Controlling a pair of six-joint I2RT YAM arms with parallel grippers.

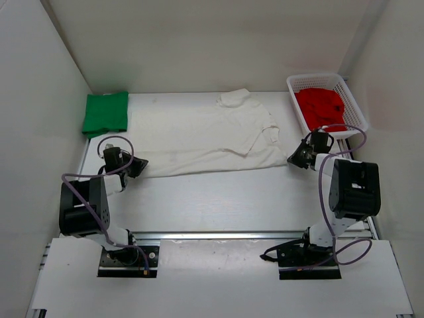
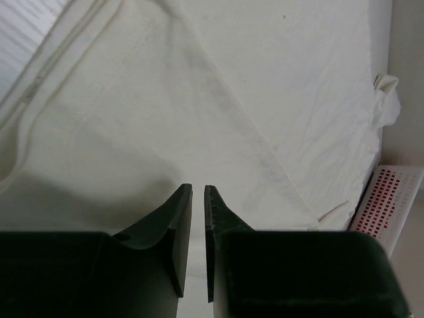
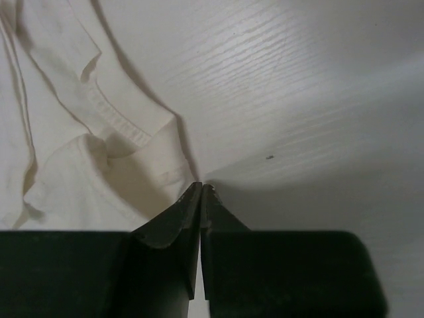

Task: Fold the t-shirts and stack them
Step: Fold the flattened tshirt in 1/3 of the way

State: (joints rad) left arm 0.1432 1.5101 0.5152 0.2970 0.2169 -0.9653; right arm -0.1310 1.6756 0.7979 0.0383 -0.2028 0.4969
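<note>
The off-white t-shirt (image 1: 205, 136) lies spread flat across the middle of the table. A bright green t-shirt (image 1: 106, 112) sits folded at the back left. The red t-shirt (image 1: 319, 106) is bunched inside the basket. My left gripper (image 1: 139, 165) is at the off-white shirt's near left corner. In the left wrist view its jaws (image 2: 197, 187) stand a narrow gap apart over the cloth (image 2: 199, 99), with nothing seen pinched. My right gripper (image 1: 295, 158) is at the shirt's near right corner. There its jaws (image 3: 201, 185) are shut just over the edge of the cloth (image 3: 79, 165).
A white plastic mesh basket (image 1: 318, 78) stands at the back right, and its corner (image 2: 391, 199) shows in the left wrist view. White walls enclose the table on the left, back and right. Bare table (image 3: 318, 99) lies right of the right gripper.
</note>
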